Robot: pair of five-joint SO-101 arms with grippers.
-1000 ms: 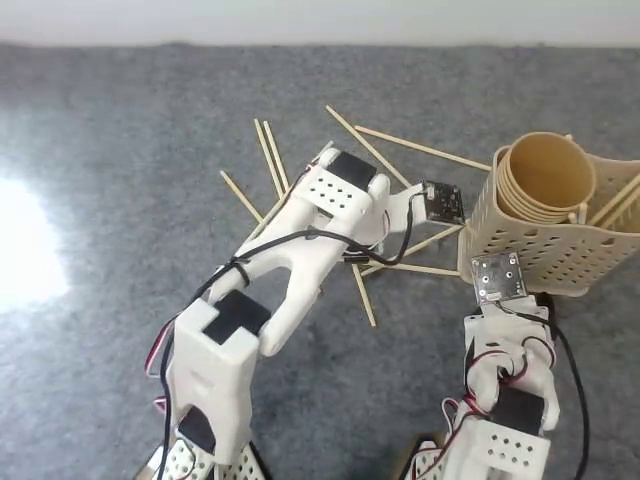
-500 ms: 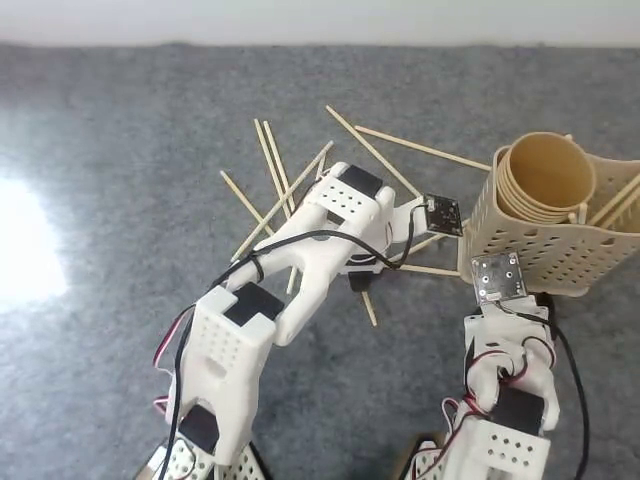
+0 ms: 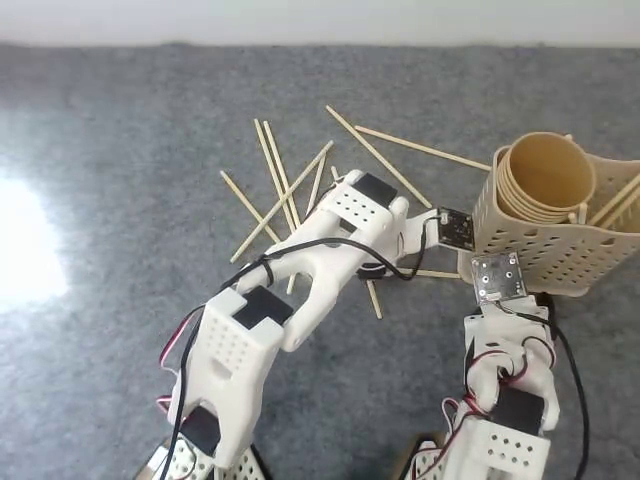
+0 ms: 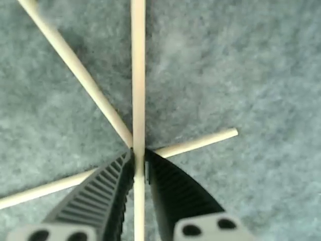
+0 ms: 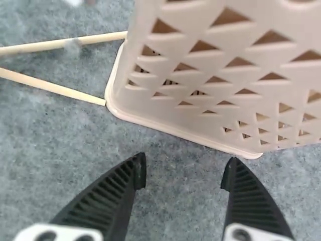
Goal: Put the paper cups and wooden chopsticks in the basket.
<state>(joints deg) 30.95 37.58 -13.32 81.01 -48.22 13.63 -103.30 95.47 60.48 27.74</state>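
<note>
My left gripper (image 4: 139,168) is shut on a wooden chopstick (image 4: 138,75) that runs straight out between its fingers, low over the grey carpet. Two more chopsticks (image 4: 75,65) cross beneath it. From above, the left arm (image 3: 340,240) stretches over the scattered chopsticks (image 3: 275,170) just left of the beige basket (image 3: 560,250). A stack of paper cups (image 3: 545,180) stands in the basket, with some chopsticks (image 3: 615,205) leaning beside it. My right gripper (image 5: 183,173) is open and holds nothing, close to the basket's (image 5: 225,75) near wall.
Loose chopsticks (image 3: 420,148) lie fanned on the carpet behind and left of the left arm. Two chopsticks (image 5: 50,85) end against the basket's corner. The right arm (image 3: 500,290) sits directly in front of the basket.
The left arm has lowered its gripper to the carpet and closed it. The right arm has stayed still.
</note>
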